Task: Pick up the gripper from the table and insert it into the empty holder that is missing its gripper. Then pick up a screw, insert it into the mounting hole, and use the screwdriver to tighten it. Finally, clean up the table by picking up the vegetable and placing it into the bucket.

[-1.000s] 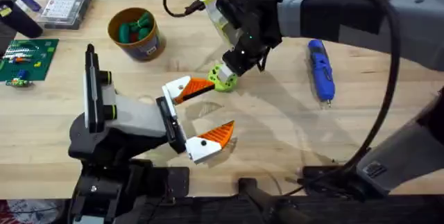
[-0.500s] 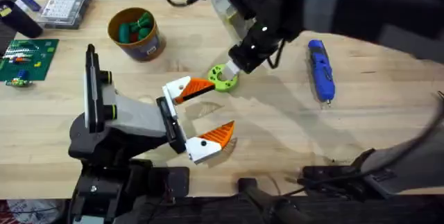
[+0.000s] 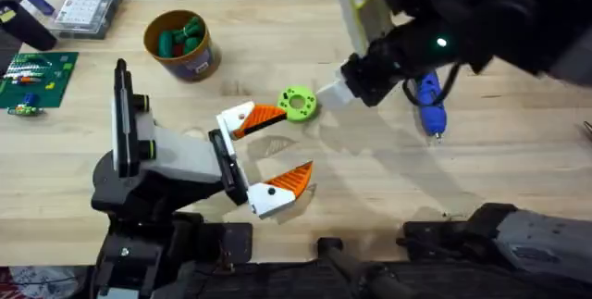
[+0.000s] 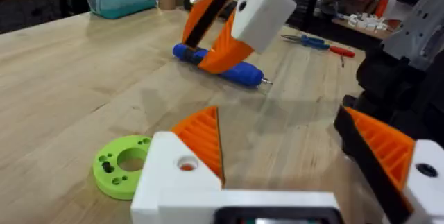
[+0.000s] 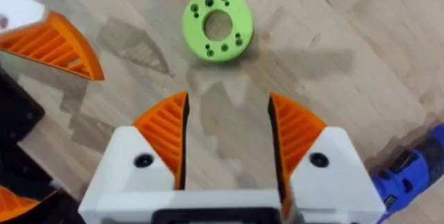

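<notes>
The right gripper [image 3: 326, 94] is pulling away to the right since a sec ago — back then it was sitting right over the green ring [image 3: 298, 104], and now the ring is lying bare on the table [image 3: 370, 197], in the middle of the overhead pic. In the right wrist pic the right gripper's orange pads [image 5: 168, 134] are standing apart w/ nothing between them, so it is open and holding nothing.

The left gripper [image 3: 270, 155] is hovering at center-left of the overhead pic. It is wide open too — one finger tip is well clear of the ring, the other is pointing up-right. Nothing is in it.

The screwdriver [image 3: 427, 100] is lying flat at the right of the overhead pic, just right of the right gripper and partly under that arm. Its long side is running top to bottom in the pic, w/ the metal bit at the lower end. The right arm is much nearer to it, so a grab would prob. be a short reach to the right.

The bucket [image 3: 178, 43] is standing at upper left, already w/ green things in it.

Hard to see: the top of the screwdriver is hidden by the arm. I cannot make out a screw or the holder anywhere.
</notes>
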